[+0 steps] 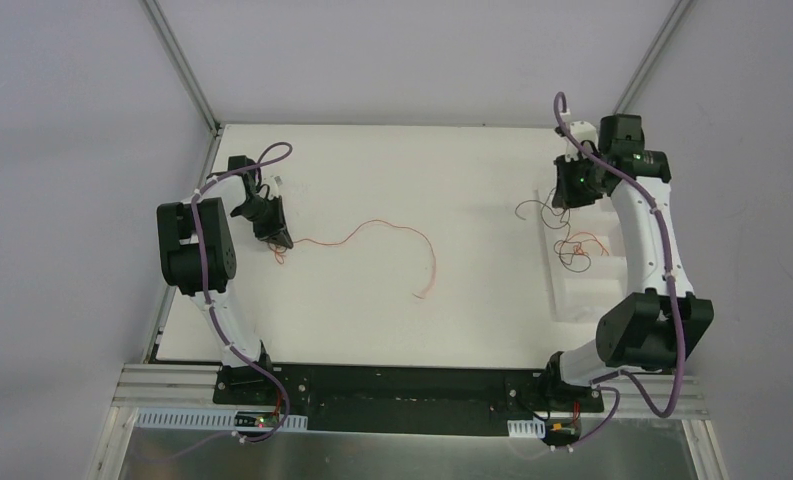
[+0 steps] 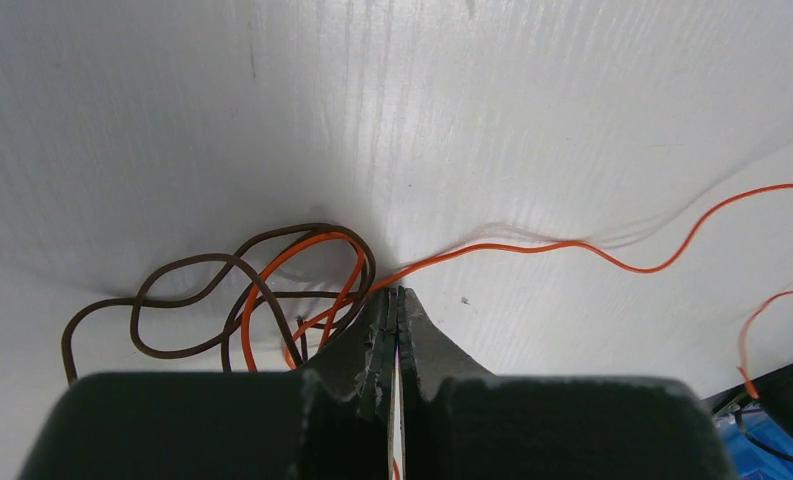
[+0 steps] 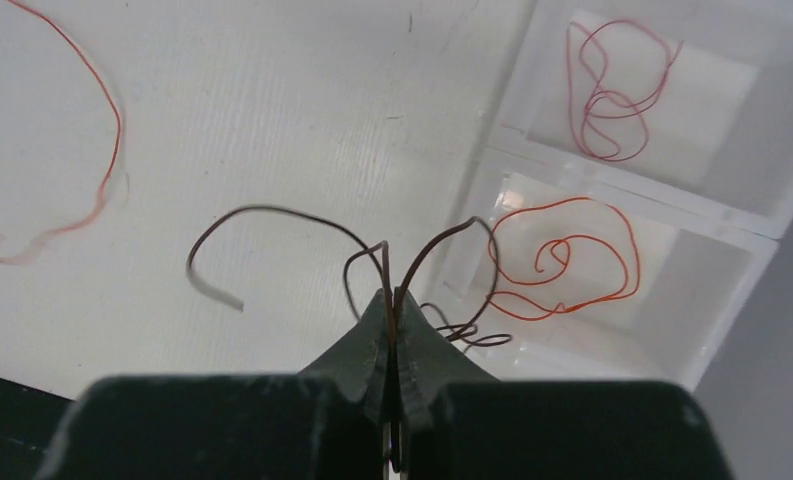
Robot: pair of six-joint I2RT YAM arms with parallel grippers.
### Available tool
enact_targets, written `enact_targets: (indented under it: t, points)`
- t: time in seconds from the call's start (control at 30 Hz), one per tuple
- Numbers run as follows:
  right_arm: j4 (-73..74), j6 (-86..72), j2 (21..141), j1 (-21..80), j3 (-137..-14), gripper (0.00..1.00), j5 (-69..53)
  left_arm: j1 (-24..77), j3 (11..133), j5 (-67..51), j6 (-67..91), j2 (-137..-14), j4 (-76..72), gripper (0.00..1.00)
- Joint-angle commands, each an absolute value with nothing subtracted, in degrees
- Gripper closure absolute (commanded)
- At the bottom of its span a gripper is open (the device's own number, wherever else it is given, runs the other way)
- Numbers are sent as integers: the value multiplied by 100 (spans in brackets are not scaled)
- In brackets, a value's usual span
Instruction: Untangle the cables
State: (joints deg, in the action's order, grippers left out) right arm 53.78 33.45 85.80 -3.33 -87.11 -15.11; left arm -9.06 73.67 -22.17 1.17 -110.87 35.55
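Here the left gripper [image 2: 394, 305], jaws pressed together, seemingly pinches the long orange cable [image 2: 572, 247]; the right gripper [image 3: 392, 305] clamps a dark brown cable [image 3: 272, 210] between closed jaws.

Left gripper [image 1: 275, 236] sits low at centre left, jaws pinched together; right gripper [image 1: 562, 198], upper right, is pinched together too.

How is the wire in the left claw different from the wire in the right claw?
The orange wire in the left gripper is bright; the brown wire in the right gripper is dark. The orange wire trails far across the table; the brown wire curls short by the tray. Both are thin, and each is pinched by a shut gripper.
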Motion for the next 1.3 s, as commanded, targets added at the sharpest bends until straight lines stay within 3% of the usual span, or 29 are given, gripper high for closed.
enact_targets:
  t: [0.0,0.2,0.53,0.77,1.27]
  points:
    - [5800,3363,7982,-877,-9353,100,-1784,-997,7482,-1483,-237,-11311,3857,100]
    - [6374,3676,7647,-1534,-9760,100,-2299,-1003,7574,-1610,-309,-11319,3889,100]
    - [6548,4346,7345,-2086,-8768,100,-3149,-998,7504,-1977,-193,-11279,3894,100]
    - [6284,5801,7364,-2143,-7922,100,-3801,-1000,7391,-2019,-172,-11175,3894,100]
    - [6821,8710,7919,-3022,-6680,100,-2353,-998,7319,-2021,-237,-11071,3902,100]
